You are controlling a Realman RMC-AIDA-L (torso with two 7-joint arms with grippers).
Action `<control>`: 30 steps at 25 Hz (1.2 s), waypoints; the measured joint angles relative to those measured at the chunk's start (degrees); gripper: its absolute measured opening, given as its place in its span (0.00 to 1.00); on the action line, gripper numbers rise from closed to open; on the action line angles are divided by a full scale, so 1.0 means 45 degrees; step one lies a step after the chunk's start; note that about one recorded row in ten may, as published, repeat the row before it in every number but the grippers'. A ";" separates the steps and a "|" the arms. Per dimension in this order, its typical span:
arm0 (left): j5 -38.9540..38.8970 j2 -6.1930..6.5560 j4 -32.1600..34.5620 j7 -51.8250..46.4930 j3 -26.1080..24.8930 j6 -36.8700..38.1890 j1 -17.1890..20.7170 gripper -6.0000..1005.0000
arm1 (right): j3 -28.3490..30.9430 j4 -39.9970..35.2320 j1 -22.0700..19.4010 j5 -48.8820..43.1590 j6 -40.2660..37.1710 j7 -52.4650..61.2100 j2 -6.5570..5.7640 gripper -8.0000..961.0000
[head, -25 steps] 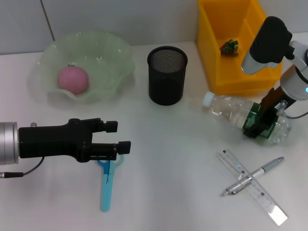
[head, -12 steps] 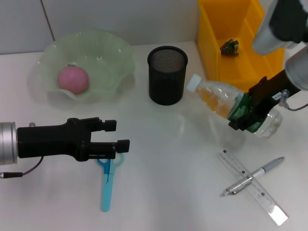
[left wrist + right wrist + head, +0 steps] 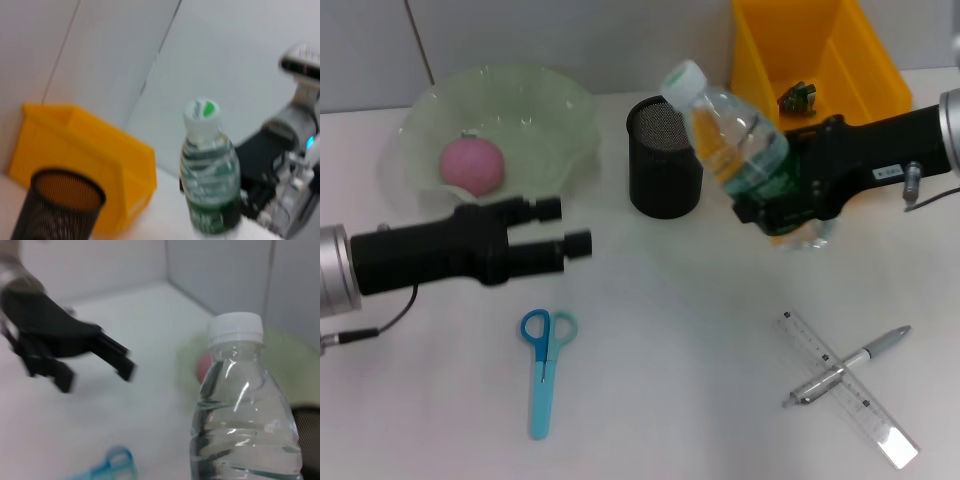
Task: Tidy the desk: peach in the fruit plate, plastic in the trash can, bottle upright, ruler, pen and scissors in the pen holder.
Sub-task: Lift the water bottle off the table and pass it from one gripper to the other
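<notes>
The right hand (image 3: 775, 205) is clenched on the bottle (image 3: 735, 145), whose long axis rises near-upright from the hand, its base seemingly well above the desk (image 3: 670, 400).

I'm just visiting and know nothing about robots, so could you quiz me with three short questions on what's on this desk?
1. True or false: the bottle lies flat on the desk.
2. Which tool holds the bottle? A left tool; B right tool
3. Fill in: the pen lies across the ____.

Key:
1. False; it is lifted and tilted, cap up.
2. B
3. ruler
</notes>
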 joint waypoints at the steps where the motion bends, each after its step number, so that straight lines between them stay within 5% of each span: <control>1: -0.0128 -0.0075 0.0012 0.0092 -0.0193 0.0040 -0.0019 0.84 | 0.0093 0.0270 -0.0019 0.0334 0.0015 -0.0336 0.0002 0.77; 10: -0.3248 -0.0193 -0.0717 0.1458 -0.0278 0.0510 -0.0047 0.84 | 0.0243 0.3784 0.0222 0.3461 0.0081 -0.3624 0.0093 0.78; 18: -0.3772 -0.0228 -0.1549 0.2311 -0.0287 0.1109 -0.0385 0.84 | 0.0063 0.6061 0.0885 0.4206 0.0100 -0.4880 0.0167 0.78; 30: -0.4219 -0.0255 -0.2269 0.3160 -0.0295 0.1255 -0.0728 0.84 | 0.0034 0.7265 0.1234 0.4615 0.0137 -0.5592 0.0195 0.79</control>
